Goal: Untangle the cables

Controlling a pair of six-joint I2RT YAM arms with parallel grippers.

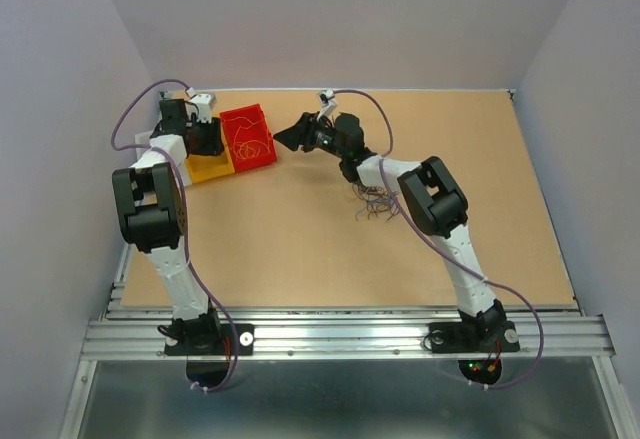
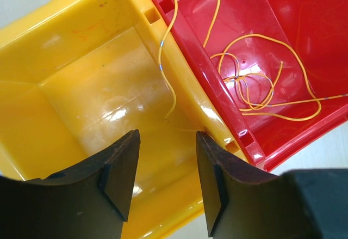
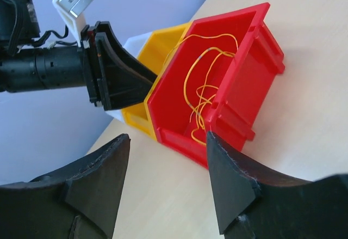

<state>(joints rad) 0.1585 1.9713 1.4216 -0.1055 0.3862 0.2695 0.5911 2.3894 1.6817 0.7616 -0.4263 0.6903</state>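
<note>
The unsorted cables (image 1: 373, 204) lie as a small knot of fine strands on the table (image 1: 300, 249), right of centre and partly under the right forearm. From above the strands are too thin to trace, so the knot's long axis is hard to call. More orange-yellow wires (image 2: 261, 81) are coiled loosely in the red bin (image 2: 206, 75) at the far left. One loose strand (image 2: 160, 54) is draped over the wall it shares with the yellow bin (image 2: 81, 59), its end hanging down inside the yellow one and running roughly toward the left claw (image 2: 166, 182). That claw hangs over the yellow bin with its jaws parted and nothing between them, the left arm stretched forward along the table's left edge with its wrist tipped down. The right claw (image 3: 166, 187) is likewise spread and empty. It faces the red bin from just beside it, so the knot lies behind it, back toward its base. The right arm is the nearer one and would likely have to draw back and dip to reach it.
</note>
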